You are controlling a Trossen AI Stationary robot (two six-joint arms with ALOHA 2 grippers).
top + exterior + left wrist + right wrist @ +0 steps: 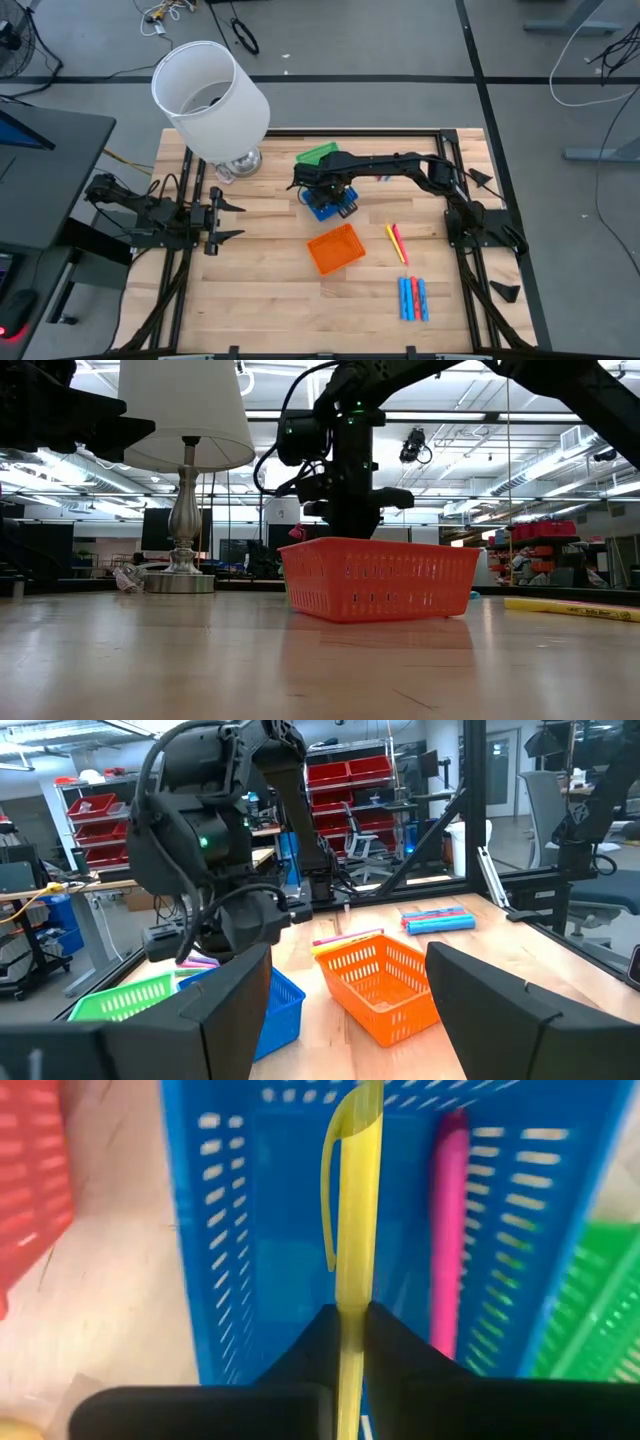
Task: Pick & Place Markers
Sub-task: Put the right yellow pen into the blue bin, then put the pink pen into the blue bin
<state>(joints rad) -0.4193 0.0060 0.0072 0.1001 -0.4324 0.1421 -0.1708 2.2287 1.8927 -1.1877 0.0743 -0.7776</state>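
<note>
My right gripper (350, 1330) hangs over the blue tray (270, 1210) near the middle of the tabletop (250, 290), fingers pinched tight on a yellow marker (357, 1200) that points down into the tray. A pink marker (448, 1230) already lies inside it, just beside the yellow one. The green tray (317, 155) sits just behind the blue one, and the orange tray (336, 249) stands a little apart toward the front. On the bare wood to my right lie a yellow and a red marker (397, 242), and nearer the front edge a row of blue and red markers (412, 298). My left gripper (222, 221) waits at the left edge with its fingers spread wide, holding nothing. A white-shaded lamp (212, 90) stands at the back left.
</note>
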